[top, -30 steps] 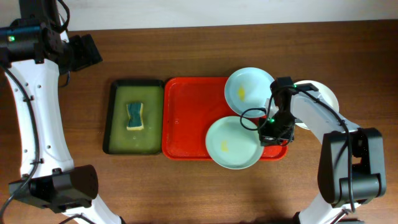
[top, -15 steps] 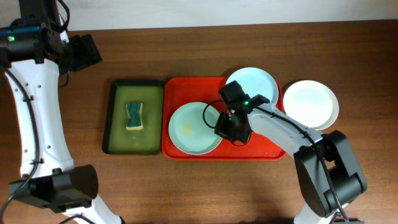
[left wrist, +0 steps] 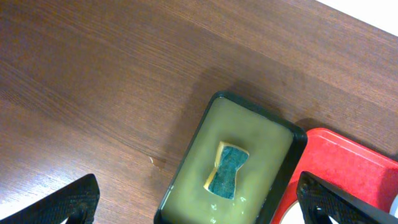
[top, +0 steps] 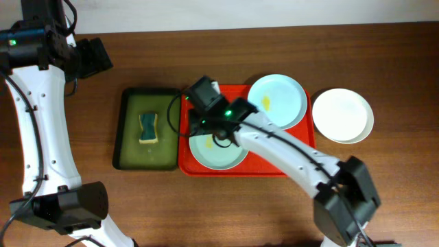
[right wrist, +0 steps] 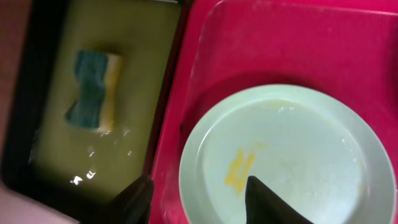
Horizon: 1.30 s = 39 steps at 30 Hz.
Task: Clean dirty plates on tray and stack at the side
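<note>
The red tray [top: 236, 96] holds the pale green plate [top: 223, 152] at its front left and the pale blue plate [top: 278, 103] at its back right, each with a yellow smear. The white plate [top: 343, 114] lies on the table to the right of the tray. My right gripper [top: 203, 122] is open low over the green plate's left rim [right wrist: 292, 155]; in the right wrist view [right wrist: 199, 202] one finger is over the tray's left edge [right wrist: 280, 43] and the other over the plate. My left gripper [top: 89, 58] is open and empty, high at the back left [left wrist: 199, 202].
A dark green tray [top: 130, 103] of murky water with a blue-and-yellow sponge [top: 149, 128] touches the red tray's left side. It also shows in the left wrist view [left wrist: 249, 102] with the sponge [left wrist: 227, 171], and in the right wrist view [right wrist: 25, 93].
The right gripper moved left across the red tray, and the green plate went with it from the front right to the front left. The left arm has not moved.
</note>
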Each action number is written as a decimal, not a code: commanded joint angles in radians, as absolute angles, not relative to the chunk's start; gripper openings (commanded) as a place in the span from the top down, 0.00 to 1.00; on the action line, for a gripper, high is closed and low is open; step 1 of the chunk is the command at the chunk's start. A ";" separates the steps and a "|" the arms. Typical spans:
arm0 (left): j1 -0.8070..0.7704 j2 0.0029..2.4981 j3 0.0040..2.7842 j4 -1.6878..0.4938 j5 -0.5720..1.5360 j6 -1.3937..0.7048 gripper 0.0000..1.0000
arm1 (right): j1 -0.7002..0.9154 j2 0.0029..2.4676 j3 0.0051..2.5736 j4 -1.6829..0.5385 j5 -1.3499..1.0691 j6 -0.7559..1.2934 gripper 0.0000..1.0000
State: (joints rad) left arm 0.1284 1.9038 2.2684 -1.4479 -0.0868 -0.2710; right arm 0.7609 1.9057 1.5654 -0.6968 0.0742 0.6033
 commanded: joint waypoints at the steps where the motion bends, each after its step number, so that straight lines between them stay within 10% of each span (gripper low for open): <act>1: 0.128 1.909 2.271 -1.445 -0.091 -0.280 0.01 | 0.830 1.985 1.576 -0.629 0.241 0.645 0.51; 7: 0.128 1.909 2.271 -1.445 -0.091 -0.280 0.01 | 0.876 2.125 1.576 -0.447 0.244 0.645 0.51; 9: 0.128 1.909 2.271 -1.445 -0.091 -0.280 0.01 | 0.876 2.157 1.575 -0.402 0.245 0.645 0.70; 21: 0.128 1.909 2.271 -1.445 -0.091 -0.280 0.01 | 0.861 2.195 1.577 -0.378 0.248 0.675 0.96; 22: 0.128 1.909 2.271 -1.445 -0.091 -0.280 0.01 | 0.860 2.190 1.577 -0.383 0.248 0.675 0.93; 24: 0.128 1.909 2.271 -1.445 -0.091 -0.280 0.01 | 0.854 2.157 1.577 -0.388 0.247 0.674 0.47; 27: 0.127 1.909 2.271 -1.445 -0.091 -0.280 0.00 | 0.824 2.031 1.577 -0.446 0.237 0.666 0.36; 29: 0.128 1.909 2.271 -1.445 -0.091 -0.280 0.00 | 0.724 1.878 1.577 -0.626 0.189 0.667 0.01; 32: 0.127 1.909 2.271 -1.445 -0.091 -0.280 0.00 | 0.477 1.768 1.577 -0.878 -0.187 0.590 0.01; 33: 0.128 1.909 2.271 -1.445 -0.091 -0.280 0.01 | 0.349 1.773 1.571 -0.994 -0.320 0.530 0.61; 34: 0.127 1.909 2.271 -1.445 -0.091 -0.280 0.01 | 0.269 1.774 1.554 -1.077 -0.329 0.530 0.85; 39: 0.128 1.909 2.271 -1.445 -0.091 -0.280 0.01 | 0.209 1.774 1.541 -1.258 -0.292 0.442 0.82</act>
